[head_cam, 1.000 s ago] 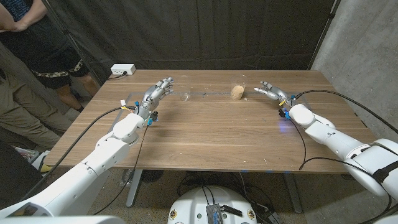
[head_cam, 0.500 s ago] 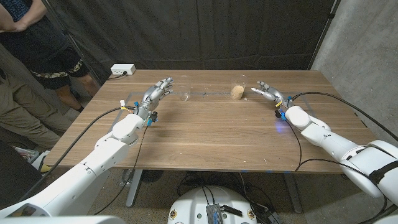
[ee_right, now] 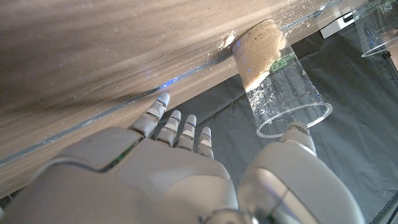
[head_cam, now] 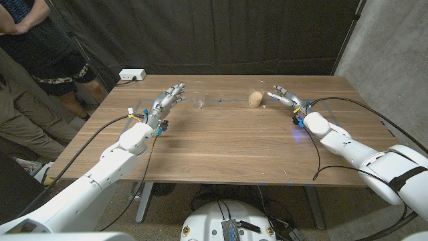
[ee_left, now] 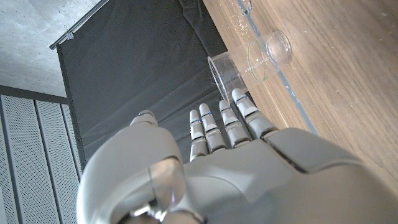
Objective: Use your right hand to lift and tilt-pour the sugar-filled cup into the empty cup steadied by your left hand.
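Note:
A clear plastic cup partly filled with tan sugar (head_cam: 255, 98) stands upright on the far middle of the table; it also appears as the sugar cup (ee_right: 271, 68) in the right wrist view. My right hand (head_cam: 283, 97) is open a short way to its right, fingers reaching toward it without touching. An empty clear cup (head_cam: 198, 98) stands further left, seen too as the empty cup (ee_left: 249, 62). My left hand (head_cam: 168, 100) is open just left of the empty cup, fingers (ee_left: 224, 121) straight and apart from it.
A white power strip (head_cam: 132, 75) lies at the table's far left corner. A person stands behind the table's left side (head_cam: 40, 40). A thin clear strip (head_cam: 224, 100) lies on the wood between the cups. Cables trail from both arms.
My right hand has moved left, closing the gap to the sugar cup. My left hand and both cups have stayed still.

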Motion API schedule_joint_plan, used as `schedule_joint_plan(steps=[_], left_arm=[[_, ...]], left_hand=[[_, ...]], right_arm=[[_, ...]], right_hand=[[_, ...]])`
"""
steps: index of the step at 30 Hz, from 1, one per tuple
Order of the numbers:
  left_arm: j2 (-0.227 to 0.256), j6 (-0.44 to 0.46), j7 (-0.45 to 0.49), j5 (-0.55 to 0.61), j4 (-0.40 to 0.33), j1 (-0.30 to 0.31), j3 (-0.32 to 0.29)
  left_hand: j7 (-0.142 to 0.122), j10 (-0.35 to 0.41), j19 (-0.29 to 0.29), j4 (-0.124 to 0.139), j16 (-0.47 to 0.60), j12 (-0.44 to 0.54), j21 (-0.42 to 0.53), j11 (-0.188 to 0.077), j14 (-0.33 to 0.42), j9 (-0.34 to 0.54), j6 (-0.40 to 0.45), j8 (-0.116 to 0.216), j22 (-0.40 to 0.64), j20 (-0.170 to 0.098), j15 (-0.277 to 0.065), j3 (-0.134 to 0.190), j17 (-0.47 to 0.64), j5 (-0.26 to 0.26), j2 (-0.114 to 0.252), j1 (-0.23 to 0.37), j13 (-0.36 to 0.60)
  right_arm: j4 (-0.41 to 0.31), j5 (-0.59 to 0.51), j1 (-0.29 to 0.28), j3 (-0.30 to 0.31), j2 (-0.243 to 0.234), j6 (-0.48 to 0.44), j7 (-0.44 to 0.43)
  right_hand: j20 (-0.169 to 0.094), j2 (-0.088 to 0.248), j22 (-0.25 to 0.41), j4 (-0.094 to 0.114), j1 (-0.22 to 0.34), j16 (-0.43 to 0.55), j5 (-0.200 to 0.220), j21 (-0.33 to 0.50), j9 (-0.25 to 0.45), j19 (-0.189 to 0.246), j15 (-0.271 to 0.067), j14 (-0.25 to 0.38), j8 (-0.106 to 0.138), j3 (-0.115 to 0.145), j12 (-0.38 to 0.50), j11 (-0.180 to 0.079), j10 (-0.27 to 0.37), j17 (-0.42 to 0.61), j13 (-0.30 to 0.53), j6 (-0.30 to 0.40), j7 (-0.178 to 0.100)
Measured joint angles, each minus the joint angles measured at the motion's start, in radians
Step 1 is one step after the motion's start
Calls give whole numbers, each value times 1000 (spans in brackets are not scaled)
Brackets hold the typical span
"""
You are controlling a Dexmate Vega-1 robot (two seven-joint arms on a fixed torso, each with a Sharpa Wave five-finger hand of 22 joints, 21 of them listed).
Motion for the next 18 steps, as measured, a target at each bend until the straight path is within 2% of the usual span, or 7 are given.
schedule_joint_plan(steps=[5, 7, 12, 18], left_arm=[[2, 0, -2, -3, 0, 1, -1], [2, 0, -3, -3, 1, 1, -1], [3, 0, -4, -5, 3, 1, -2], [3, 0, -4, -6, 3, 1, -3]], left_hand=[[0, 4, 0, 0, 0, -1, -7, 4, 0, 0, 0, 0, 0, 0, 0, 0, 0, 0, -6, -6, 0], [0, 4, 0, 0, 0, -7, -7, 4, 0, 0, 0, 0, 0, 0, 0, 0, 0, 0, -7, -7, 0], [0, 4, 0, 0, 0, -7, -7, 4, 0, 0, 0, 0, 0, 0, 0, 0, 0, 0, -7, -7, 0], [0, 4, 0, 0, 0, -7, -7, 4, 4, 0, 0, 0, 0, 0, 3, 0, 0, 0, -7, -7, 0]], right_arm=[[23, 0, 12, -6, 12, 13, 0], [34, 0, 19, -9, 18, 18, 1], [50, 1, 31, -17, 26, 22, 23], [52, 10, 36, -21, 29, 21, 53]], right_hand=[[0, 5, 0, -3, 5, 0, 0, 0, 0, 0, 0, 0, 0, -3, 0, 0, 0, 0, 0, 0, 0], [6, 3, 0, -5, 7, 0, 1, 0, 0, -6, -1, -2, 0, -2, 0, 10, -10, 0, 0, -4, 1], [23, -16, -5, -25, 27, -5, 8, 0, 0, -23, 4, -26, -9, -11, -11, 26, -47, 0, 0, -44, 21], [29, -42, -5, -31, 20, -5, 15, 0, -2, -29, 5, -38, -16, -19, -17, 32, -65, 0, 0, -63, 30]])
